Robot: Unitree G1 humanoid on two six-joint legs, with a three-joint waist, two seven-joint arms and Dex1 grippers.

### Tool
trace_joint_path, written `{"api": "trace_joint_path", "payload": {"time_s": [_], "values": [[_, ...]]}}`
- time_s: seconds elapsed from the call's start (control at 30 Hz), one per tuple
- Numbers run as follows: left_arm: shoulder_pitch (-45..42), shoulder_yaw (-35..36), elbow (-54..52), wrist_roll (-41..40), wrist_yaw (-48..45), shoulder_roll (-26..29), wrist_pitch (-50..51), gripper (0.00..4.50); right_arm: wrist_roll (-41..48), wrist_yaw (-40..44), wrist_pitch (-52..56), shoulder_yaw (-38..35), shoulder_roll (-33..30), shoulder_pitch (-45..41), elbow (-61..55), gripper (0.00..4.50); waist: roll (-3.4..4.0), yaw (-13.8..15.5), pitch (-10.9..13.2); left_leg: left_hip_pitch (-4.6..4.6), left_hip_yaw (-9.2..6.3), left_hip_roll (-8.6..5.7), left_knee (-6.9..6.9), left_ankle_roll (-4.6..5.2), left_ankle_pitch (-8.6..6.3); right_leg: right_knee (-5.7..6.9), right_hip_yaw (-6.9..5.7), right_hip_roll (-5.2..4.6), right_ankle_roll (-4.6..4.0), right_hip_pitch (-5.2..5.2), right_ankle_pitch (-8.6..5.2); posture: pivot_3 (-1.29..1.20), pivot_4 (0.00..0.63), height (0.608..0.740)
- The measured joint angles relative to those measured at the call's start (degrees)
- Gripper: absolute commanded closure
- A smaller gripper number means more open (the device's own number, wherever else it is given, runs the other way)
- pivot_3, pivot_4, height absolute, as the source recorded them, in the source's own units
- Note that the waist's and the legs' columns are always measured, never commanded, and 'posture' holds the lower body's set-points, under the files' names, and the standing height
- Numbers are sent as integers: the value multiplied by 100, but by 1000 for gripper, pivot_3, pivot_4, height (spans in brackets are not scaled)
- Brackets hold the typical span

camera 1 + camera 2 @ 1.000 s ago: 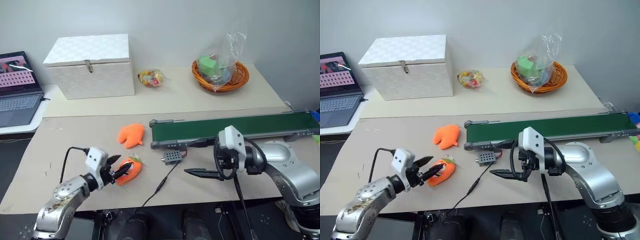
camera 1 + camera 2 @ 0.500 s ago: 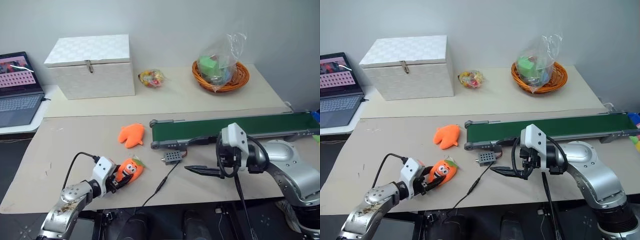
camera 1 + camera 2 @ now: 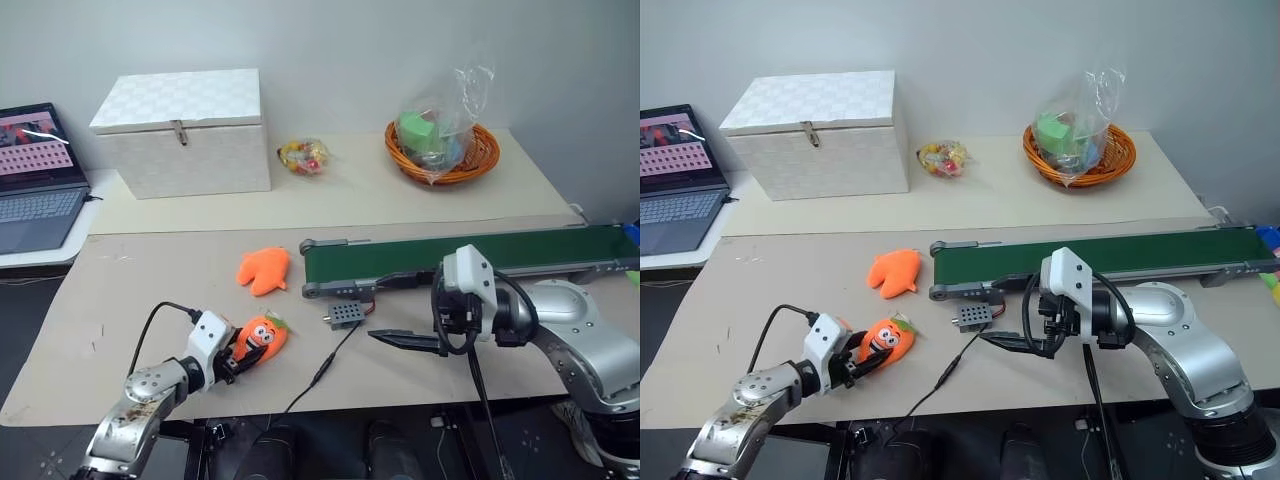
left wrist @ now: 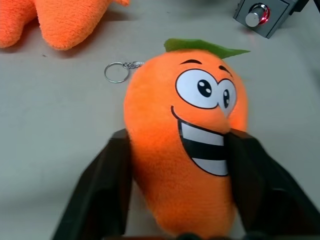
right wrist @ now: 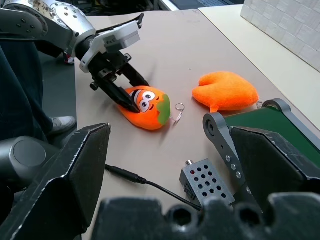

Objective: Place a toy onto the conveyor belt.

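— Orange plush between black fingers: a second ago the left gripper (image 3: 232, 358) stood half open by the toy (image 3: 262, 338), and now both fingers press into its sides. You can see them dent the fabric in the left wrist view.

— So the grab is made?

— I'd judge so, or nearly. It means the pick-up step is about done; lifting and carrying are what's left.

— Where is the toy now?

— Lying on the table (image 3: 130, 290), near the front edge, well apart from the conveyor belt (image 3: 470, 252), which runs off to the right. The small control box (image 3: 345, 314) sits between them.

— And the other arm?

— The right gripper (image 3: 405, 342) hovers near the belt's front, holding nothing; the right wrist view shows its fingers set wide.

— How does the toy look?

— A carrot with a grinning face, big white eyes, a green leaf top and a key ring (image 4: 116, 72) on a short chain. Soft, so it should squash rather than slip. A plain faceless orange plush (image 3: 264, 270) lies beyond it.
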Motion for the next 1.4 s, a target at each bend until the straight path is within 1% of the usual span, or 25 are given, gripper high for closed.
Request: {"api": "trace_joint_path", "payload": {"time_s": [0.13, 0.17, 0.2, 0.43, 0.6, 0.73, 0.8, 0.87, 1.0, 1.07, 1.13, 1.17, 1.27, 1.4], "values": [[-19, 4, 0, 0, -15, -4, 0, 4212, 0, -1, 0, 0, 0, 0, 0, 0, 0, -1, 0, 0, 0, 0, 0, 0, 0, 0, 0, 0, 1, 0, -1, 0, 150, 740], [-21, 6, -1, 0, -15, -5, 1, 4417, 0, -1, 0, 0, 0, 0, 0, 0, 0, -1, 0, 0, 0, 0, 0, 0, 0, 0, 0, 0, 2, 0, -1, 0, 150, 740], [-23, 7, -1, 0, -15, -7, 3, 4461, 0, -2, 0, 0, 0, 0, 0, 0, 0, -1, 0, 0, 0, 0, 0, 0, 0, 0, 0, 0, 2, 0, -1, 0, 150, 740], [-53, 9, 6, 32, 15, -47, 16, 4461, -1, -2, 0, 0, 0, 0, 0, 0, 1, 0, -1, 0, 0, 0, 0, 0, 0, 0, 0, 0, 2, 1, -2, 0, 150, 740], [-299, 162, -3, 124, 391, -311, -137, 4461, -5, 2, 0, 0, 0, 0, 8, 0, 0, 8, 0, -3, -3, 0, 1, -1, 0, -1, -2, 0, -1, -1, 1, 0, 150, 740], [-1089, 493, -429, 278, 760, -238, -189, 4461, -13, 9, -1, 4, 2, -9, 74, 0, -2, 17, 1, -6, -5, -4, 1, -1, 1, -4, -3, -1, -7, -1, 5, 0, 150, 740], [-1467, 585, -707, 269, 797, -132, -116, 4461, -39, 8, -1, 11, 7, -21, 113, 0, -1, 8, 1, -6, -4, -10, 0, 1, -1, -6, -2, -1, -7, -1, 5, 0, 150, 740], [-1744, 535, -885, 250, 734, -55, 18, 4461, -52, 7, -2, 11, 11, -22, 128, 0, -1, -6, 1, -6, -2, -12, -1, 2, -2, -4, -2, -1, -7, -4, 5, 0, 150, 740], [-2342, 86, -920, 245, 444, 3, 291, 4461, -55, 2, -2, 15, 42, -71, 159, 0, -2, 0, 1, -6, -2, -14, -2, 2, -2, -4, -3, 0, -7, -2, 5, 0, 150, 740], [-2585, -175, -740, 262, 293, -37, 404, 4461, -56, -1, -2, 5, 51, -57, 176, 0, -2, -5, 1, -4, -2, -14, -2, 3, -2, -3, -2, 0, -6, 2, 5, 0, 150, 740], [-2974, -618, -126, 369, 70, -113, 514, 4461, -56, -11, -2, 1, 62, -52, 182, 0, -2, 1, 2, -4, -2, -15, 1, 1, 0, -3, -4, 1, -5, 3, 5, 0, 150, 740], [-3060, -723, 100, 406, 17, -194, 506, 4461, -57, -17, -2, -5, 62, -45, 180, 0, -2, 0, 2, -5, -2, -15, 1, 1, 0, -3, -4, 1, -5, 2, 5, 0, 150, 740], [-3453, -925, 959, 447, -73, -722, 486, 4461, -58, -80, -2, -37, 60, -6, 176, 0, -7, 1, 4, -9, -4, -16, 4, 2, 0, -5, -5, 1, -5, 1, 6, 0, 150, 740], [-4006, -1015, 1877, 456, -208, -1231, 412, 4461, -60, -139, -2, -83, 56, 72, 174, 0, -7, -10, 4, -10, -4, -16, 4, 3, 0, -5, -4, 1, -6, -2, 7, 0, 150, 740]]}}
